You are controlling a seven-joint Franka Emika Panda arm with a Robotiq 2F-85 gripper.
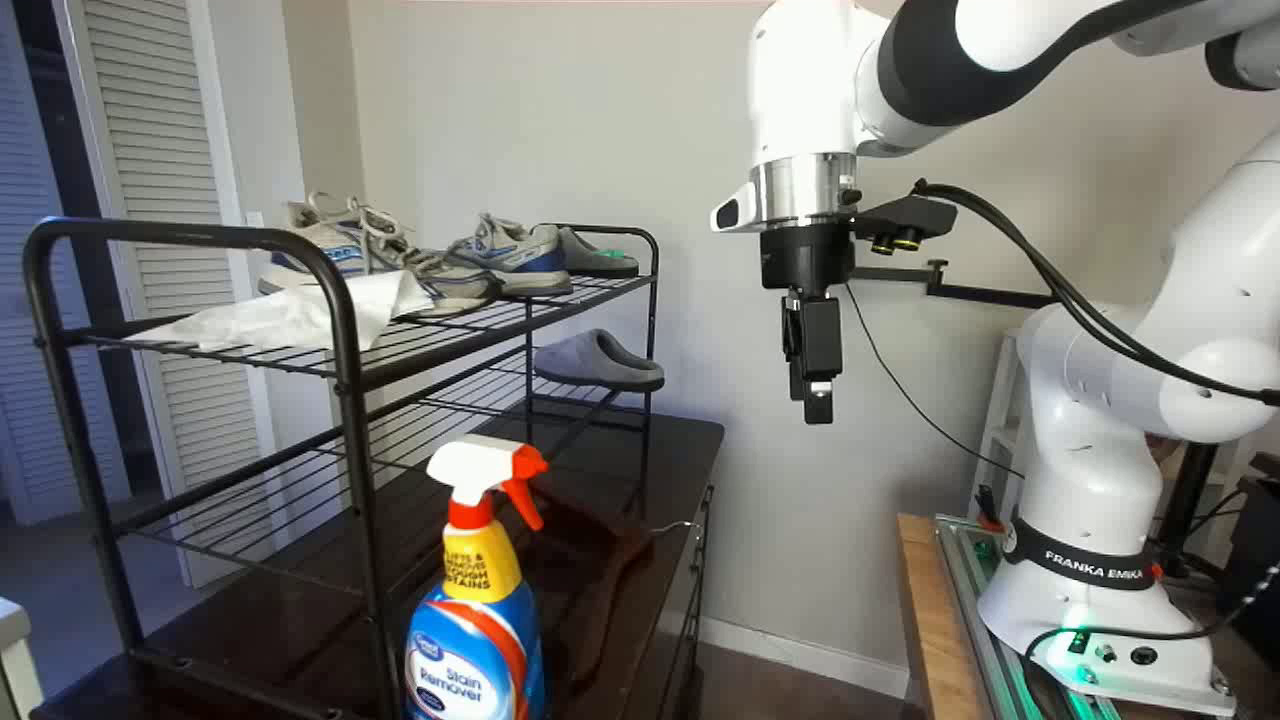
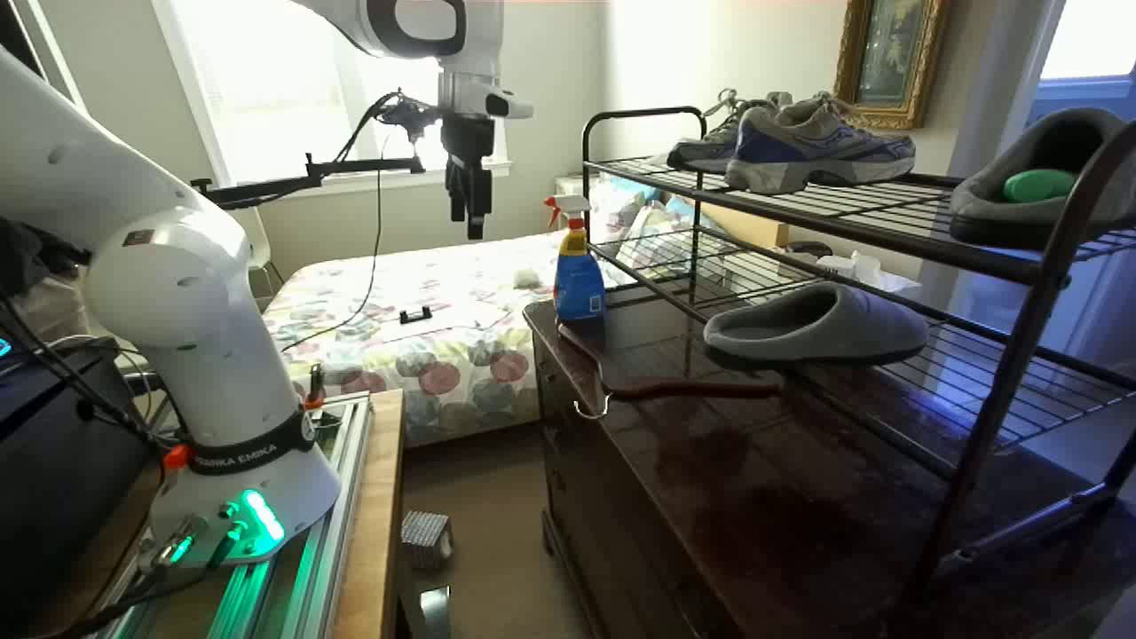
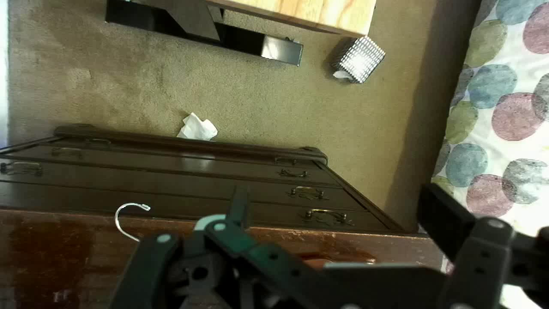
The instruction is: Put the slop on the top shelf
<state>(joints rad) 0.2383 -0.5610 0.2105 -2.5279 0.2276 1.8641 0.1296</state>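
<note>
One grey slop point(image 2: 861, 324) lies on the black rack point(image 1: 160, 231), on the wire tier point(image 2: 976, 373) beneath the top shelf point(image 1: 450, 350). Rack's top shelf bears grey-and-blue sneakers point(image 2: 821, 146) and a similar grey slipper point(image 2: 981, 200), green object point(image 2: 1038, 185) inside it. Gripper point(image 3: 336, 204) hangs in both exterior views well apart from the rack, pointing down; wrist view shows its fingers point(image 3: 239, 206) spread wide. Blue spray bottle point(image 2: 579, 280) stands just beside the rack, on the dark dresser point(image 2: 745, 506) that carries both.
</note>
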